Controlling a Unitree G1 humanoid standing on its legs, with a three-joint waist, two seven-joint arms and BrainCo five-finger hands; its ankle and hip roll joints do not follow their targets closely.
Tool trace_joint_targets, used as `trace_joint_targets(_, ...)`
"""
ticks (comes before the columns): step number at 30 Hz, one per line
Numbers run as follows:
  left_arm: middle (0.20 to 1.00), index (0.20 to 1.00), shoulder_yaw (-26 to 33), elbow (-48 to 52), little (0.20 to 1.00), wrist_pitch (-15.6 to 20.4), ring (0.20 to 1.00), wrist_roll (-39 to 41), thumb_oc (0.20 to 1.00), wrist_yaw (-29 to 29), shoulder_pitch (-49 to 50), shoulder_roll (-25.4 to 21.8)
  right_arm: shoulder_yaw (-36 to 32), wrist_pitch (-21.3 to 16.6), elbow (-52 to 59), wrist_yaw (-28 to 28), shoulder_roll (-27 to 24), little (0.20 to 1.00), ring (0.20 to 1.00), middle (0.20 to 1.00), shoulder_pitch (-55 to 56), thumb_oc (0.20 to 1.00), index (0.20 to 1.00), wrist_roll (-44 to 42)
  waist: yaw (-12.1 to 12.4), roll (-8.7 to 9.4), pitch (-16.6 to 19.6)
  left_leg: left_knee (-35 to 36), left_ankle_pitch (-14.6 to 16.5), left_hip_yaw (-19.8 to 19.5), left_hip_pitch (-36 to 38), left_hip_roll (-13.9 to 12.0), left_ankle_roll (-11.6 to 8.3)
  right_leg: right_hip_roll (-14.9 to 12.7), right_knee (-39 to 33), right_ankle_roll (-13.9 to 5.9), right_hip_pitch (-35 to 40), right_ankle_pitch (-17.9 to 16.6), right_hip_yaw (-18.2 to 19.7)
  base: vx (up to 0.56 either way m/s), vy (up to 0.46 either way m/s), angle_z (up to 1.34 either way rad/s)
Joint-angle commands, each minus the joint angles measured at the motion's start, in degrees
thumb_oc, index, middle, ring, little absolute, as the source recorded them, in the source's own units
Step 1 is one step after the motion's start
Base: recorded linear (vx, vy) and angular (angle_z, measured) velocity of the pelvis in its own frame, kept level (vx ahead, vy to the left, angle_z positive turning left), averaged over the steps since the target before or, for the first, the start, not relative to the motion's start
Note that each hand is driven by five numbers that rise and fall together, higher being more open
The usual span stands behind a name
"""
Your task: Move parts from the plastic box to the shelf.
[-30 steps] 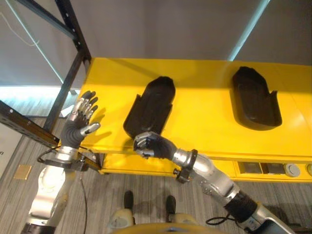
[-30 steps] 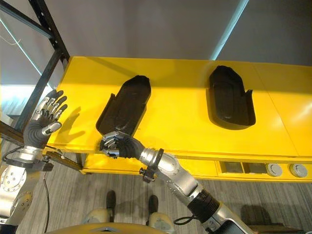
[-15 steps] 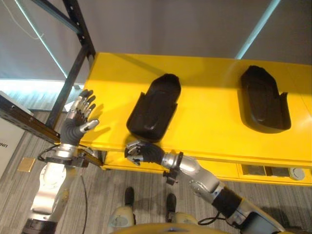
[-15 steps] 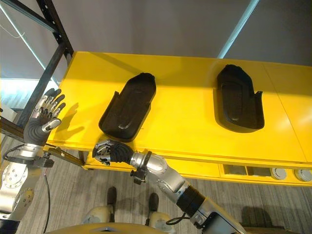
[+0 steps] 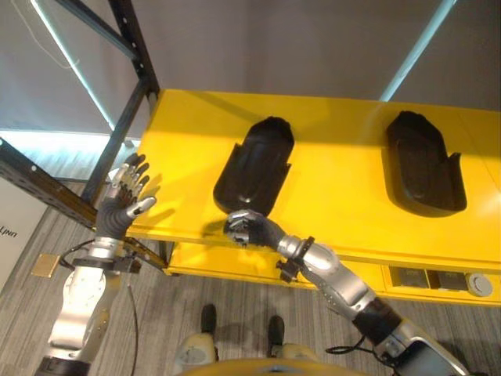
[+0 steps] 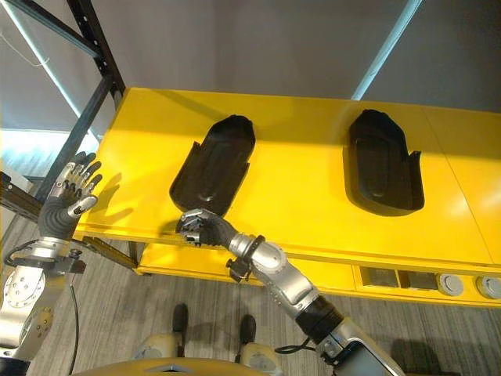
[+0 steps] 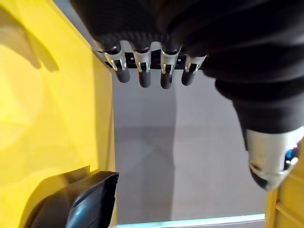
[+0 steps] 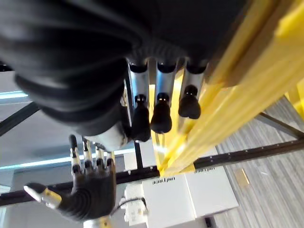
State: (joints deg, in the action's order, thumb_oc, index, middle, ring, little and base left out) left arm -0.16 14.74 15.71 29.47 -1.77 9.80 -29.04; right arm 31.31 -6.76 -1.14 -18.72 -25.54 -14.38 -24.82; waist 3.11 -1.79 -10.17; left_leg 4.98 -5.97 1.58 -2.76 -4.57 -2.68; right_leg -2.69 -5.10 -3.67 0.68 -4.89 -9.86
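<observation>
On the yellow shelf (image 6: 297, 196), the left part (image 6: 213, 164) lies lengthwise front-to-back above the curled, empty right robot hand (image 6: 200, 228).

I saw a bright yellow shelf (image 6: 297, 196) with two glossy black parts on it: left part (image 6: 213, 166), right part (image 6: 382, 163). Shelf frame post (image 6: 94, 63) was black. Wall (image 6: 258, 43) behind was plain grey with a pale cyan stripe (image 6: 385, 48). Floor (image 6: 156, 290) was grey wood-grain. Left hand (image 6: 66, 202) and right hand (image 6: 202, 227) were both silver with dark fingertips and a dark ribbed cover. A white box (image 8: 183, 194) showed in my right wrist view.
</observation>
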Motion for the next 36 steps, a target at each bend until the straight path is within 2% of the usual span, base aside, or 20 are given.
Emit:
trace_joint_targets(1, 1.0, 1.0, 0.97, 0.22, 1.0, 1.86, 1.0, -0.78, 1.0, -0.88, -1.36, -2.24, -0.86, -4.74, 1.13, 1.93, 0.98, 0.2, 0.2, 0.2, -1.4, 0.2, 0.2, 0.04, -0.35, 2.41, 1.42, 0.02, 6.88, 0.92, 4.34, -2.03, -1.79, -2.73, 0.1, -2.35, 5.08, 10.01, 1.14, 0.0, 0.0, 0.0)
trace_joint_targets(8, 1.0, 1.0, 1.53, -0.19, 1.0, 1.11, 1.0, -1.29, 1.0, -1.11, -0.63, -1.98, -4.58, -4.85, 0.49, 3.64, -0.77, 0.2, 0.2, 0.2, 0.86, 0.2, 0.2, 4.0, -0.44, 2.37, 2.19, 0.02, 7.14, 0.3, 4.76, -1.8, -1.62, -2.71, 0.1, -2.3, 5.68, 10.21, 0.82, 0.0, 0.0, 0.0)
trace_joint_targets(19, 1.0, 1.0, 1.08, -0.93, 1.0, 0.74, 1.0, -1.19, 1.0, -0.95, -0.79, -1.73, -5.89, -4.89, -2.96, 5.94, -0.4, 0.2, 0.2, 0.2, -0.6, 0.2, 0.2, 6.42, 0.03, 2.32, 2.41, 0.02, 7.12, -0.19, 4.51, -1.55, -1.5, -2.74, 0.1, -2.3, 5.64, 10.2, 0.4, 0.0, 0.0, 0.0)
trace_joint_targets(27, 1.0, 1.0, 0.35, -0.96, 1.0, 0.59, 1.0, -0.9, 1.0, -1.23, -1.18, -1.98, -4.4, -4.4, -2.07, 4.61, 0.4, 0.2, 0.2, 0.2, -2.04, 0.2, 0.2, 4.02, 0.71, 2.22, 2.04, 0.02, 6.93, -0.65, 3.76, -1.21, -1.41, -2.9, 0.1, -2.42, 5.09, 10.09, 0.06, 0.0, 0.014, 0.05)
trace_joint_targets(36, 1.0, 1.0, -1.46, -1.86, 1.0, 1.07, 1.0, -0.7, 1.0, -0.34, -3.33, -2.26, 0.31, -3.92, 0.11, 3.58, 1.65, 0.2, 0.2, 0.2, -6.89, 0.2, 0.2, 2.65, 2.32, 2.24, 0.94, 0.02, 6.0, -1.68, 0.47, -0.67, -1.41, -3.21, 0.1, -2.76, 2.69, 9.65, -0.88, -0.02, 0.008, 0.08)
